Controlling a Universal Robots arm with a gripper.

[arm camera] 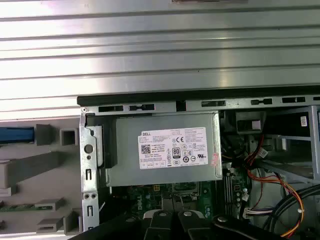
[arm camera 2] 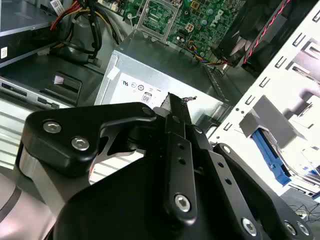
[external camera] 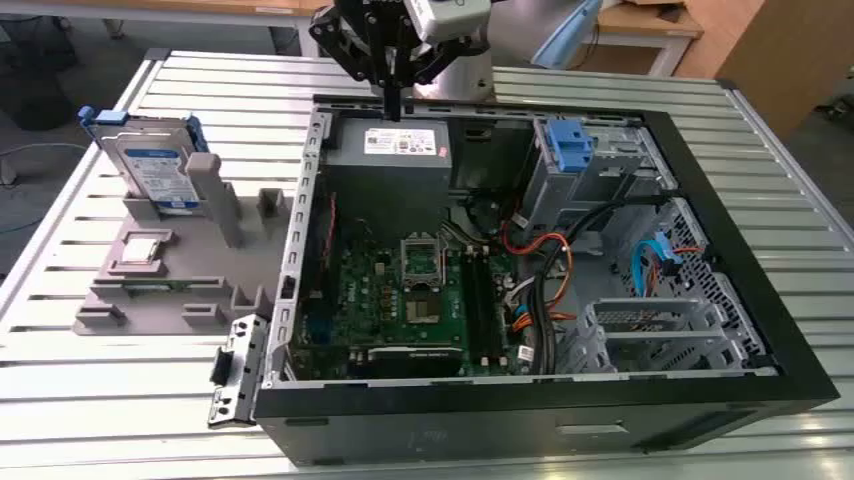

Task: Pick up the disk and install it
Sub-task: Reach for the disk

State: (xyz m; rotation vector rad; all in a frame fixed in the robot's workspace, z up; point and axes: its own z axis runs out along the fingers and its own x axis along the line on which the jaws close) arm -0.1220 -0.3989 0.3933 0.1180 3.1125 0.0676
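Gripper (external camera: pixel 394 104) vertical above power supply (external camera: pixel 400 146), closed on nothing; disk (external camera: pixel 151 166) upright in grey holder (external camera: pixel 174 272), well apart.

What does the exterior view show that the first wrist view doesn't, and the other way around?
Exterior view: the flat silver hard drive in its blue plastic carrier, standing upright in the grey fixture at the exterior view's left, outside the open black computer case; the blue plastic latch in the drive cage. First wrist view: the slots in the case's rim. Both: the grey metal power-supply box with its white sticker, the green motherboard, the ribbed metal table, and parts of the black gripper above the box.
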